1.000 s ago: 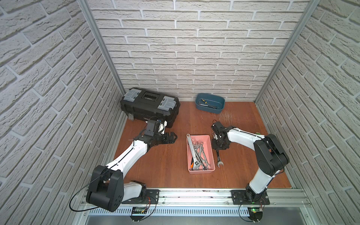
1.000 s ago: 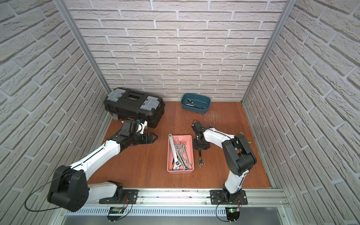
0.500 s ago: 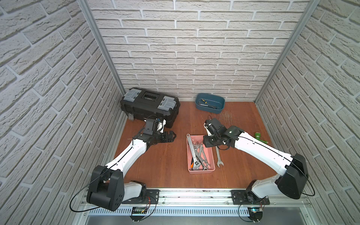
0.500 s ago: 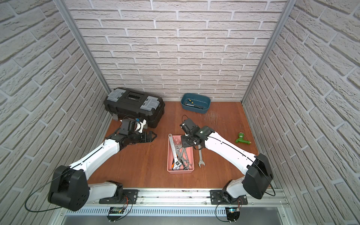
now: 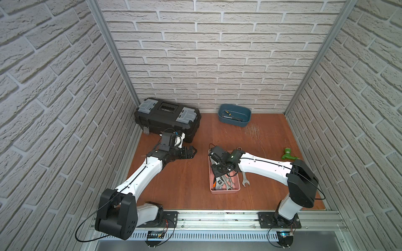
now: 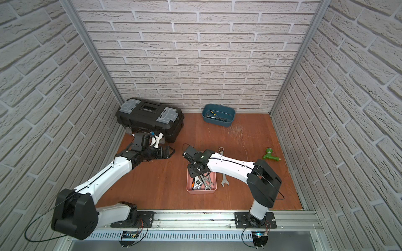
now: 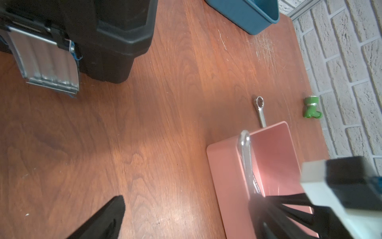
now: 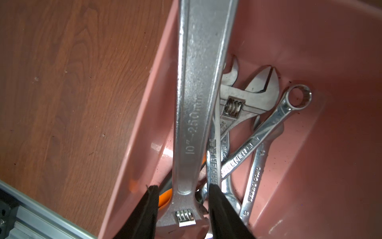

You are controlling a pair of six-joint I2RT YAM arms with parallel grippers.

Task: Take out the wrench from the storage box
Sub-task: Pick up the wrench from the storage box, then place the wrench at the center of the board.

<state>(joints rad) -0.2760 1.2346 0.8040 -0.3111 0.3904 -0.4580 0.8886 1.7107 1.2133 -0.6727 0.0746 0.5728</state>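
Straddling the big wrench (image 8: 196,103) inside the pink storage box (image 8: 310,41): right gripper (image 8: 182,187).
Jaws stand narrowly parted, 1 each side of its handle, aligned for a pinch; left gripper (image 5: 193,152) hangs wide open.

Both top views are bright, evenly lit from overhead and sharp, though the white brick walls (image 5: 217,54) bow outward toward the frame edges. Shadows on the reddish-brown wooden tabletop (image 5: 185,184) are soft and faint. In my left wrist view a pale sheen crosses that wood, and my black fingertip (image 7: 103,219) is blurred. In my right wrist view the long silver adjustable wrench (image 8: 196,103) glares with white highlights, and my black fingers (image 8: 144,215) are out of focus.
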